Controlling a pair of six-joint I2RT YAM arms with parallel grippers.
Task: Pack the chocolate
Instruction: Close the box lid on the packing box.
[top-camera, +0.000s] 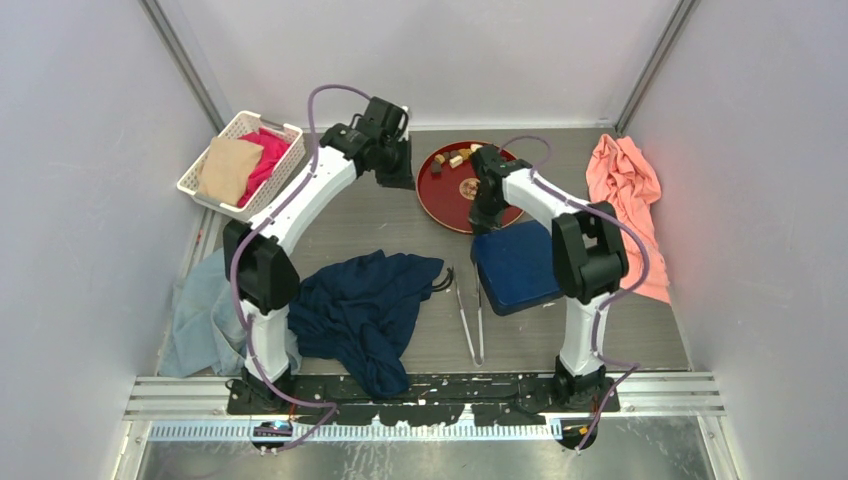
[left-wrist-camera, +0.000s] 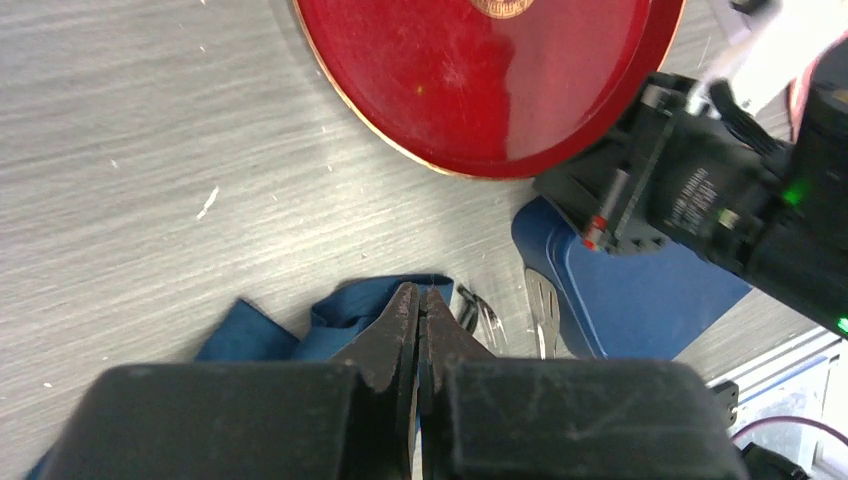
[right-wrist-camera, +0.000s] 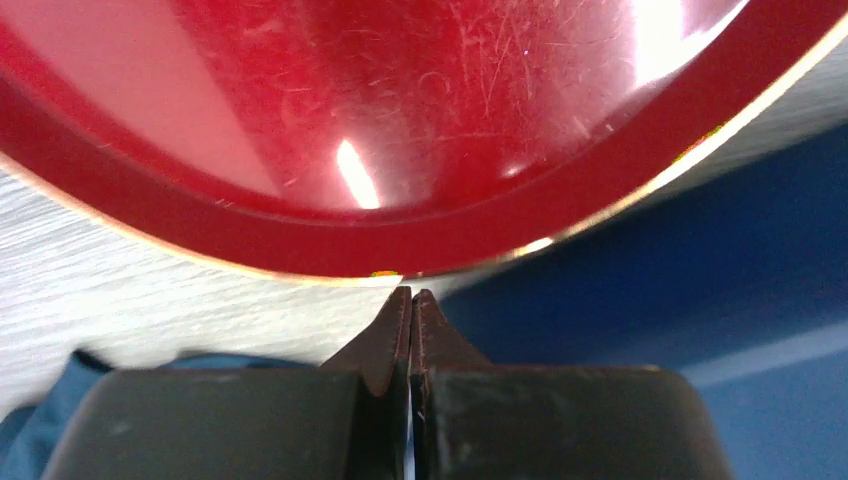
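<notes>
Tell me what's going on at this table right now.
Two robot arms are set to pack chocolate, but neither holds anything. The left gripper and the right gripper are both shut and empty; the right one hangs at the near rim of the red tray, beside the navy box. The chocolate pieces lie at the tray's far side, and the tongs lie untouched on the table.

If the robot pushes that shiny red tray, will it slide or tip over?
Probably slide: the red tray looks flat, stiff and glossy on the smooth table. Tipping seems unlikely, since it sits low and wide. The chocolate pieces lying loose on it might skid or roll.
</notes>
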